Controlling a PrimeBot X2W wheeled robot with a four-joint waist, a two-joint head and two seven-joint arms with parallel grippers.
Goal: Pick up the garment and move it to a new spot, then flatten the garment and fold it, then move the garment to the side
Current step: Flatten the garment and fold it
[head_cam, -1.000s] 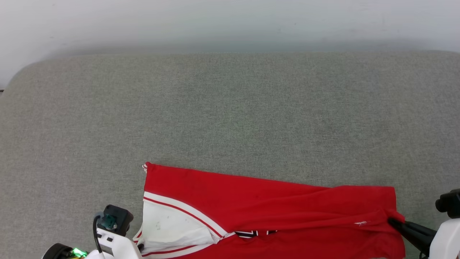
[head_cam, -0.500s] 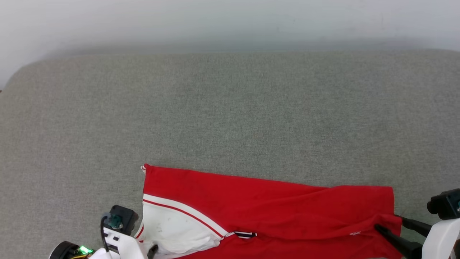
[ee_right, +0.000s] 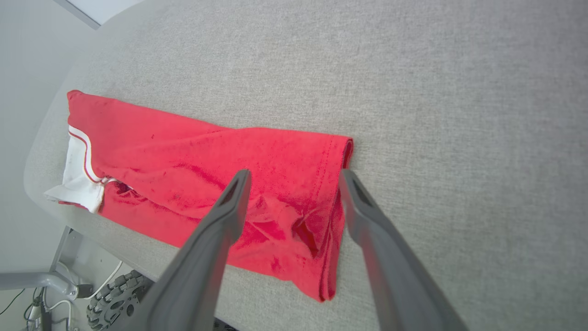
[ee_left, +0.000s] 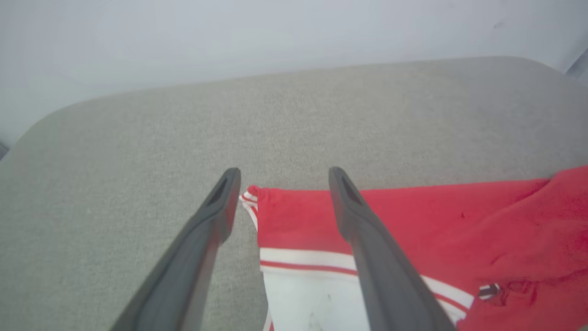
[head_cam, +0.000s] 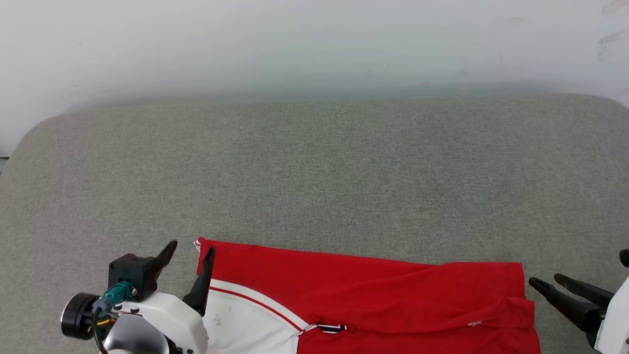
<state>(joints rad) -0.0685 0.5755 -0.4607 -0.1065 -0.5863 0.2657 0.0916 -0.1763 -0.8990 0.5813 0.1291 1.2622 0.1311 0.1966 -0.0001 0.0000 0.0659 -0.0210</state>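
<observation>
Since both holds were let go within the last second, the left gripper point(head_cam: 191, 247) is seen spread wide and empty over the garment's point(head_cam: 368, 290) left corner. The right gripper point(head_cam: 545, 279) is spread wide and empty just off the right hem. The garment is left folded lengthwise along the table's point(head_cam: 314, 172) near edge. One fold is judged done.

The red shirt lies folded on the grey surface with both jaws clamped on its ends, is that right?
No: the red shirt lies folded on the grey surface, but both jaws stand open, gripping nothing, as the left and right wrist views show.
</observation>
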